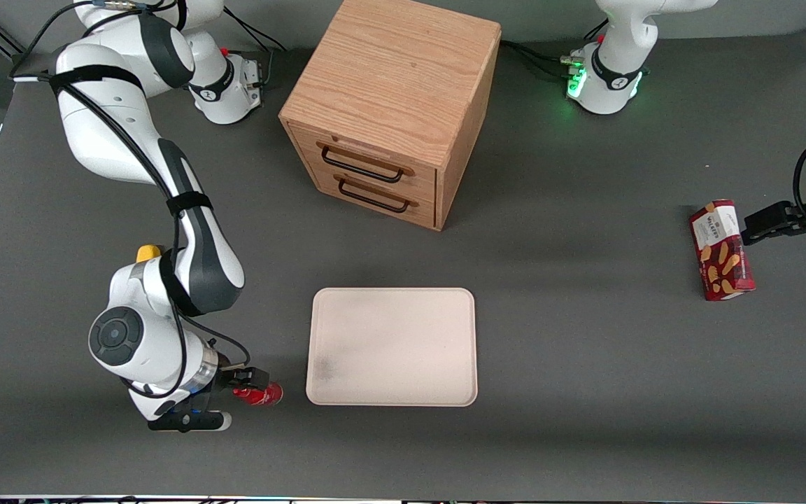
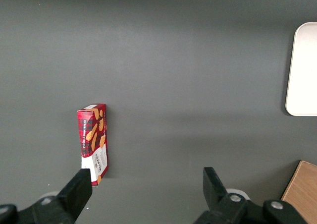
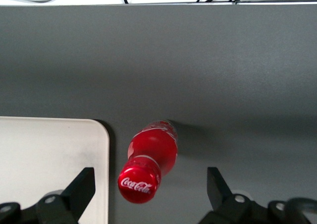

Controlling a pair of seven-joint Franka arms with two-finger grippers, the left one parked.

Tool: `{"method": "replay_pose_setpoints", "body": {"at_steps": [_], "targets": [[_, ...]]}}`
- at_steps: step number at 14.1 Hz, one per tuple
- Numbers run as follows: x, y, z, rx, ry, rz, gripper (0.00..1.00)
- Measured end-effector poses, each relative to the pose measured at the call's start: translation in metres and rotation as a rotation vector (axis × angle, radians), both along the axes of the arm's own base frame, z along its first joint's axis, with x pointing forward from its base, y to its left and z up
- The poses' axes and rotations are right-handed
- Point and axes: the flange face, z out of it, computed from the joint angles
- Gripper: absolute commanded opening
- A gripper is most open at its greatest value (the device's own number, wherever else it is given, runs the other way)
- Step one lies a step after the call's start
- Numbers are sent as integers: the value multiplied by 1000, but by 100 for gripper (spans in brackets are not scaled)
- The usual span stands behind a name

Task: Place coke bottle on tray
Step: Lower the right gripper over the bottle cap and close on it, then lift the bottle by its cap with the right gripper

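Dark grey tabletop (image 1: 585, 392). I see the gripper (image 1: 252, 379) well above it, fingers (image 3: 81, 187) spread wide, nothing grasped. Coke bottle (image 3: 151, 159) stands between them, untouched, on the table. Tray (image 1: 392, 346) lies just beside the gripper, bare.

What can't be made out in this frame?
- Front view: the arm hides most of the yellow lump.
- Front view: gripper covers part of the coke bottle, beside the tray.
- Left wrist view: cabinet cut off by the edge.
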Motion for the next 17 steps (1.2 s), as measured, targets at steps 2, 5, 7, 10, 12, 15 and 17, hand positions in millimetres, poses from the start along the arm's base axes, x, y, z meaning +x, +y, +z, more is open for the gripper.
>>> {"method": "replay_pose_setpoints", "body": {"at_steps": [2, 5, 7, 10, 12, 15, 17], "targets": [[0, 1, 0, -2, -1, 2, 84], [0, 1, 0, -4, -1, 7, 66], [-1, 3, 0, -5, -2, 12, 52], [-1, 4, 0, -37, -10, 28, 29], [-1, 5, 0, -45, -12, 44, 16], [-1, 6, 0, -49, -13, 58, 0], [-1, 6, 0, -49, -13, 60, 0]]}}
